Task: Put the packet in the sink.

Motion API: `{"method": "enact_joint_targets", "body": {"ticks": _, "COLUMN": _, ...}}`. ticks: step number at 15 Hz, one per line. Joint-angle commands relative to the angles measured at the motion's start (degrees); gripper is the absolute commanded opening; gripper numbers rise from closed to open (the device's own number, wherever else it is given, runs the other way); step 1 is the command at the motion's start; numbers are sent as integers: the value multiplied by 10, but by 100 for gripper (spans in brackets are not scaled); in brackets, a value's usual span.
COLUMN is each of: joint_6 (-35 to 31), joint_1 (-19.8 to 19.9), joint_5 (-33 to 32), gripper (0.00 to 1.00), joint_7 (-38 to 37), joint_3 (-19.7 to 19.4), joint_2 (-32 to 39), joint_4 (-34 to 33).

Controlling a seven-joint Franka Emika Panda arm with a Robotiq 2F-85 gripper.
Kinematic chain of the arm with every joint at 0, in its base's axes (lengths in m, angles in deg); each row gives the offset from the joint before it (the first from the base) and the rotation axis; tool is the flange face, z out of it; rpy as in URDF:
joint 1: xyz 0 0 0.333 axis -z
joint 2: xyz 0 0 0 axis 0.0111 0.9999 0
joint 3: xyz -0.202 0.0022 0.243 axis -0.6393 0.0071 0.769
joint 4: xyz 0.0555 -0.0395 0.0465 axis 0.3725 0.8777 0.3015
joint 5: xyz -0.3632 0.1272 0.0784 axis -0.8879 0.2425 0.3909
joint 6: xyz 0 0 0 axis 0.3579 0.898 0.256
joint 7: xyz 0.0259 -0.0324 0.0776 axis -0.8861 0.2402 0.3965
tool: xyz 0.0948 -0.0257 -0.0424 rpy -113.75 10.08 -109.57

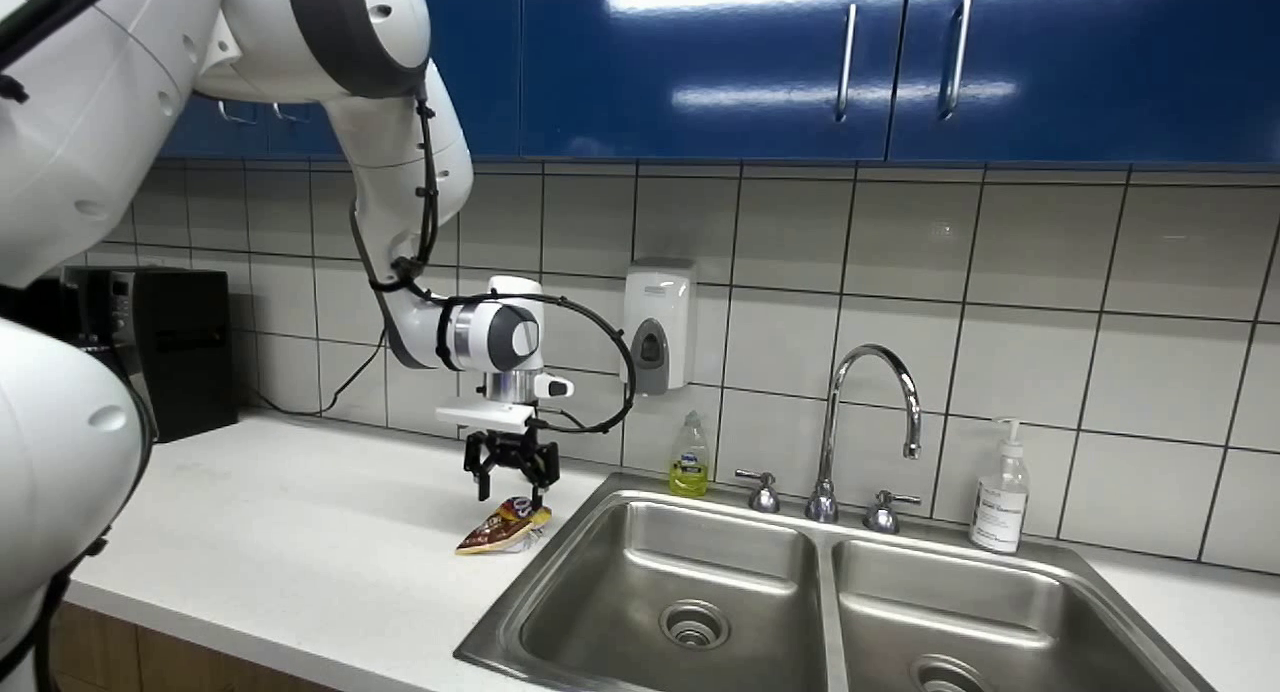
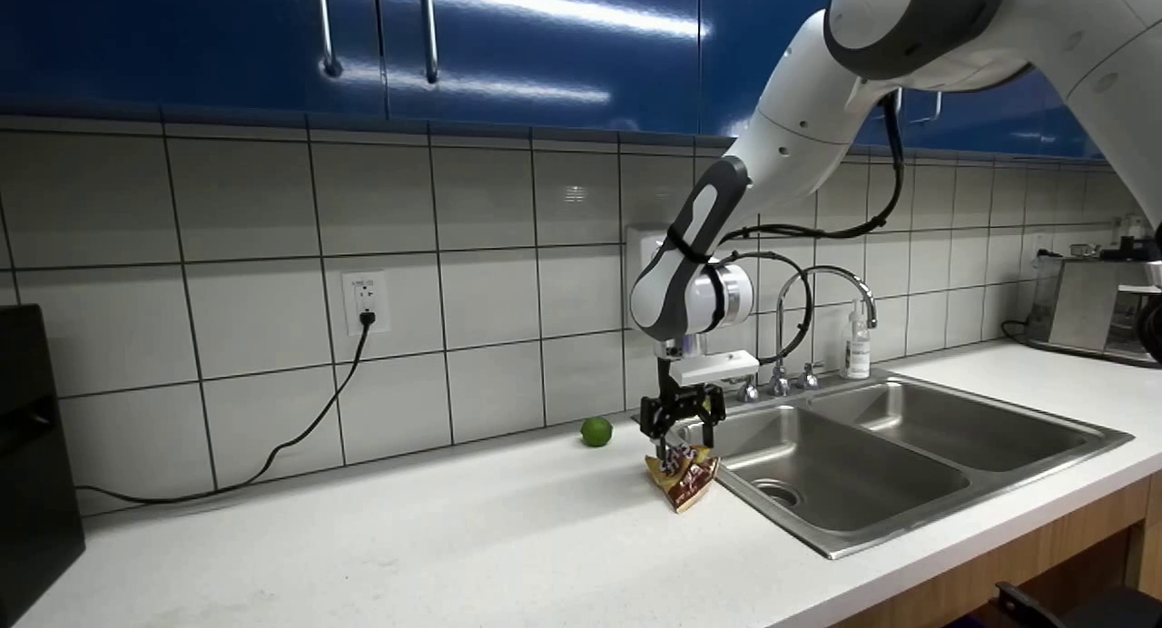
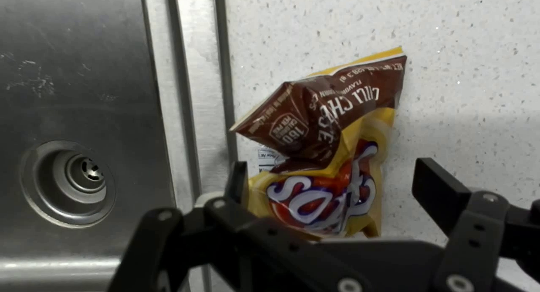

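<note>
The packet is a crumpled brown, yellow and red snack bag lying on the white counter just beside the sink in both exterior views [image 1: 497, 532] [image 2: 690, 483]. It fills the middle of the wrist view [image 3: 329, 123]. My gripper [image 1: 511, 496] points down right over it, also in an exterior view [image 2: 685, 448]. In the wrist view the gripper [image 3: 337, 188] is open, with the packet's lower part between the spread fingers. The left finger is close to the packet's edge; a gap shows at the right finger. The steel sink [image 1: 552, 572] has two basins; its rim [image 3: 206, 114] runs along the packet's left.
A faucet [image 1: 830, 452] with two handles stands behind the basins. A dish soap bottle [image 1: 689, 462] and a sanitizer bottle [image 1: 1000, 502] stand at the sink's back edge. A wall dispenser [image 1: 657, 317] hangs above. A lime [image 2: 596, 431] lies near the wall. A black machine [image 1: 185, 352] stands on the counter.
</note>
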Motion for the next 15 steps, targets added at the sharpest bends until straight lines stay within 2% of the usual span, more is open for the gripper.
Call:
{"method": "enact_joint_targets", "body": {"ticks": 1, "joint_6": 13, "joint_1": 6, "joint_5": -9, "gripper": 100, "joint_7": -14, "joint_3": 1, "joint_2": 8, "joint_4": -15}}
{"method": "enact_joint_targets", "body": {"ticks": 6, "joint_6": 12, "joint_1": 5, "joint_5": -9, "gripper": 100, "joint_7": -14, "joint_3": 1, "joint_2": 11, "joint_4": -14}}
{"method": "enact_joint_targets", "body": {"ticks": 7, "joint_6": 13, "joint_1": 5, "joint_5": -8, "gripper": 75, "joint_7": -14, "joint_3": 2, "joint_2": 11, "joint_4": -14}}
{"method": "enact_joint_targets", "body": {"ticks": 8, "joint_6": 14, "joint_1": 5, "joint_5": -8, "gripper": 74, "joint_7": -14, "joint_3": 2, "joint_2": 11, "joint_4": -14}}
{"method": "enact_joint_targets", "body": {"ticks": 15, "joint_6": 18, "joint_1": 10, "joint_5": 3, "gripper": 18, "joint_7": -7, "joint_3": 9, "joint_2": 14, "joint_4": -14}}
